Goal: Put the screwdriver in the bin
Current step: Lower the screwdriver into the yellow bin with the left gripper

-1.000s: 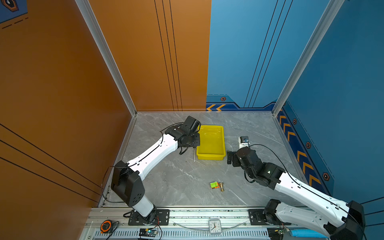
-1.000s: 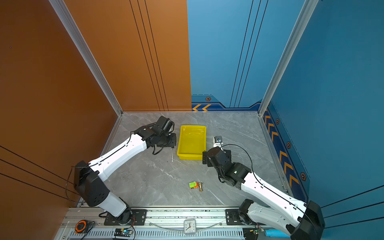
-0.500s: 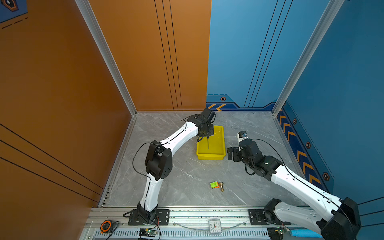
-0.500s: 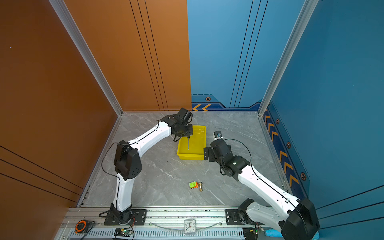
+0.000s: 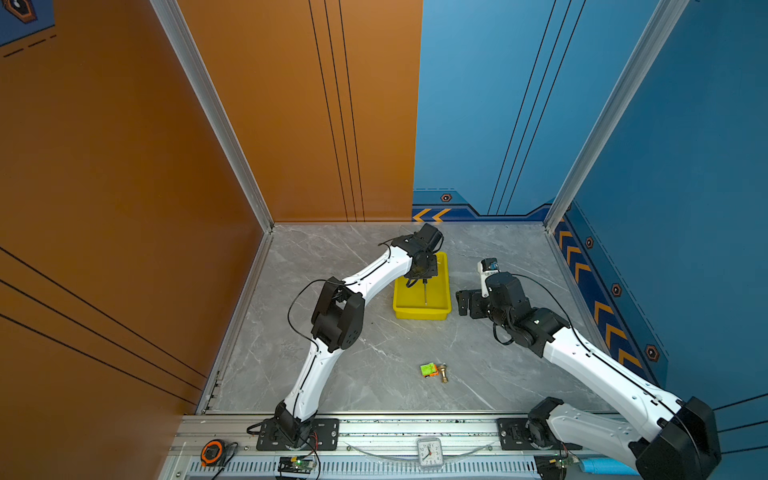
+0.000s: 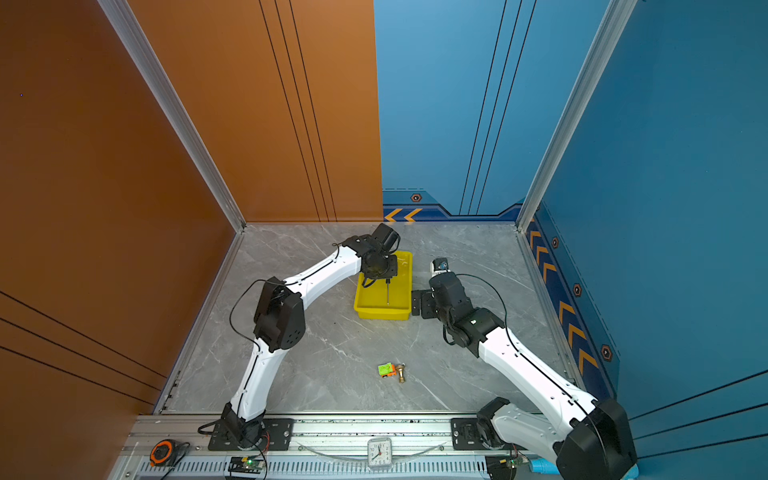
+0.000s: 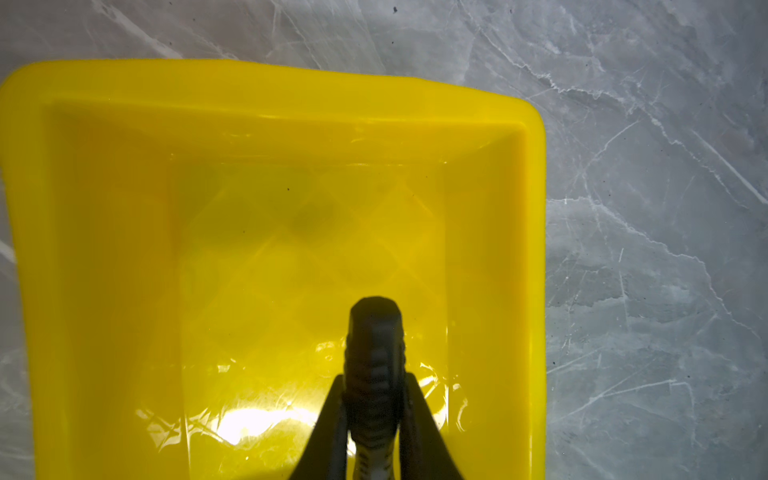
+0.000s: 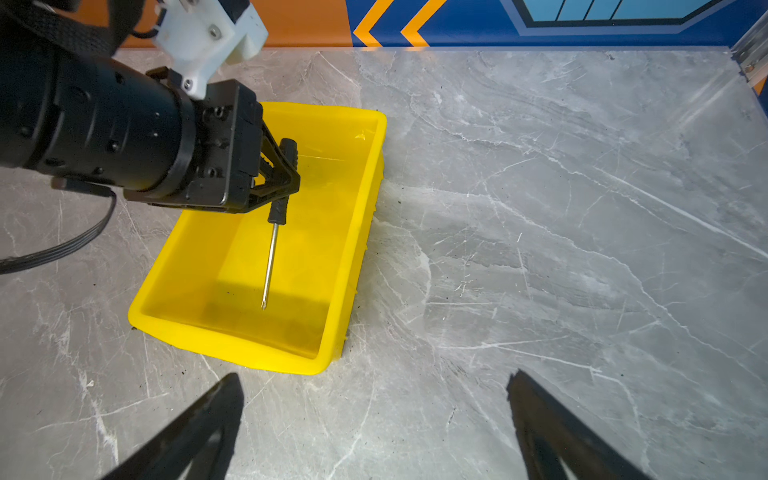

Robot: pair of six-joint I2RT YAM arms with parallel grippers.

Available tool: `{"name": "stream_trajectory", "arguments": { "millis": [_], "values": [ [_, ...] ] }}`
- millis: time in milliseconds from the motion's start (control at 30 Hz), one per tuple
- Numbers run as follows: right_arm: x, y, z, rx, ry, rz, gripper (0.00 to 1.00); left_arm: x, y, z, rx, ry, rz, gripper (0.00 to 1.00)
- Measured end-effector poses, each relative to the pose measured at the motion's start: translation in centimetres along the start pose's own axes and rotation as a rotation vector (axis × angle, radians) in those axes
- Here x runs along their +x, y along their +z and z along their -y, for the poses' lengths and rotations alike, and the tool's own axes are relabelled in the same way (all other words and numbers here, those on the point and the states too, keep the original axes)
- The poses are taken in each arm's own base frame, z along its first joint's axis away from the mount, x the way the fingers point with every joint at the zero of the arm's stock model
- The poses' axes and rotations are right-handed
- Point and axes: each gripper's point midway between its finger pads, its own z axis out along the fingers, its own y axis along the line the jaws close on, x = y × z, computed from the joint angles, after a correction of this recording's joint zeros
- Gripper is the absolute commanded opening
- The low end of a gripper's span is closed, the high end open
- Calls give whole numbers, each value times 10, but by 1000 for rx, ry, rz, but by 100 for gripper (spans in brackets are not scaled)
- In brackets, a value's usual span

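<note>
So there's one little green-and-orange toy block (image 5: 429, 369) and one small brass fitting (image 5: 443, 372) side by side on the grey marble-look tabletop (image 5: 374, 340), well apart from the one shallow yellow plastic bin (image 5: 420, 313). Two grippers: the left gripper (image 8: 289, 180) is clamped tight on the black ribbed handle of the one slim silver-shafted screwdriver (image 8: 277, 208), holding it over the bin's inside. The right gripper (image 8: 374, 376) is spread wide and empty, just beside the bin.
</note>
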Motion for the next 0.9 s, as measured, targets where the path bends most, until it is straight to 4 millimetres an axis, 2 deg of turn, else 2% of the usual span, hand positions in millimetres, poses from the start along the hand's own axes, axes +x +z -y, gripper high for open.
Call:
{"name": "stream_trajectory", "arguments": {
  "millis": [267,667,900],
  "values": [
    [1,1,0,-4,1,-4,100,3,19,-7,-22,-8,-23,0],
    [0,1,-2,-17,6,-3,100,3,22,-8,-27,-13,-24,0],
    [0,1,-2,-17,6,-4,100,9,37,-17,-59,-13,-41,0]
  ]
}}
